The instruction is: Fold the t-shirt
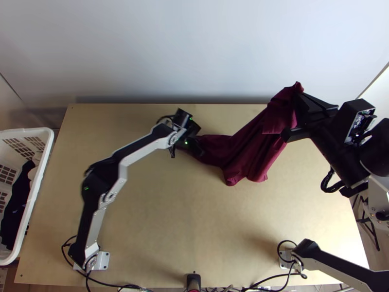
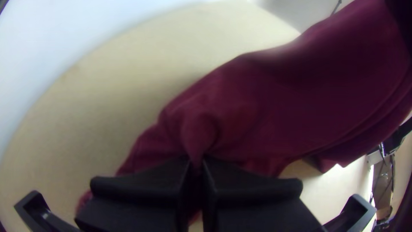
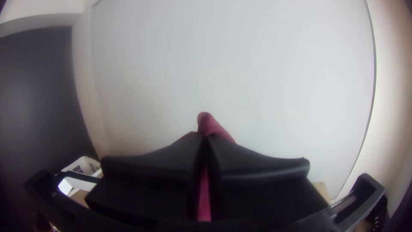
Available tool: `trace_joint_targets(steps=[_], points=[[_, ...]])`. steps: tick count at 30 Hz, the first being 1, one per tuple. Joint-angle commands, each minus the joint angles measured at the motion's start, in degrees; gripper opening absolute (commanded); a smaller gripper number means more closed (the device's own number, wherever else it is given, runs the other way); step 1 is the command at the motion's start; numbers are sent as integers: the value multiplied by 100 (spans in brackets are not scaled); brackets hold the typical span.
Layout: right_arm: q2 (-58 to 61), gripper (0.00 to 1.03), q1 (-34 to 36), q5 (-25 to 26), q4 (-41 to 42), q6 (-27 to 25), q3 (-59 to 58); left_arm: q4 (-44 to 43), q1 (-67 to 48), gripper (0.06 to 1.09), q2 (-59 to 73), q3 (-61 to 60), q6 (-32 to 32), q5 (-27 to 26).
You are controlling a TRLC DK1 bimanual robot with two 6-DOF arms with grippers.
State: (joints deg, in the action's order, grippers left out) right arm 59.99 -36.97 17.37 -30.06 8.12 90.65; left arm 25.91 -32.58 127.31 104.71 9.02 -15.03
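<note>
Two pinches on t-shirt [image 1: 248, 146]: left gripper [image 1: 198, 150] clamps gathered cloth, left wrist view; right gripper [image 1: 296, 115] holds part aloft, top view.

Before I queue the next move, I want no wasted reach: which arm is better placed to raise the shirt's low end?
Left, probably: the left gripper pinches the t-shirt low over the table, while the right gripper holds its raised end.

White-and-black arm links [image 1: 141, 148], tiny green lights [image 1: 186, 142], looping black cables [image 1: 287, 249].
</note>
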Motion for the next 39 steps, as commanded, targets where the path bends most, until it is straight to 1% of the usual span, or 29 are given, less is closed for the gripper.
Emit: trace_joint_targets(steps=[1,3,5,9,14,19,21,25,27,30,33,39], points=[[-57,3,32,12,62,-21,-109,-16,59,11,-1604,-803,-225,0],[-66,3,32,12,88,-21,-127,-34,85,11,-2131,-1093,-322,26],[-48,3,32,12,203,-39,-127,-25,129,11,-2632,-1312,-409,211],[39,3,32,12,361,-74,32,-51,357,11,-3625,-1646,-594,255],[356,3,138,21,493,-144,752,-7,603,11,-4741,-1558,-673,668],[839,3,718,12,510,-82,1956,-148,1025,10,-5655,-1216,-796,1248],[971,3,1034,12,528,-47,2229,-306,1315,10,-5945,-1198,-937,1327],[1050,3,1869,12,774,-232,2211,-376,2291,10,-6235,-1242,-1051,1318],[1068,3,2071,12,853,-355,2115,-403,2616,10,-6350,-1339,-1042,1318],[1103,3,2361,-23,853,-381,1956,-376,2853,10,-6561,-1541,-928,1309],[1024,3,2335,-67,862,-373,1719,-394,2678,10,-6763,-1752,-884,1309],[1033,3,1922,-67,1090,-425,1781,-464,2098,10,-6745,-1796,-1007,1318]])
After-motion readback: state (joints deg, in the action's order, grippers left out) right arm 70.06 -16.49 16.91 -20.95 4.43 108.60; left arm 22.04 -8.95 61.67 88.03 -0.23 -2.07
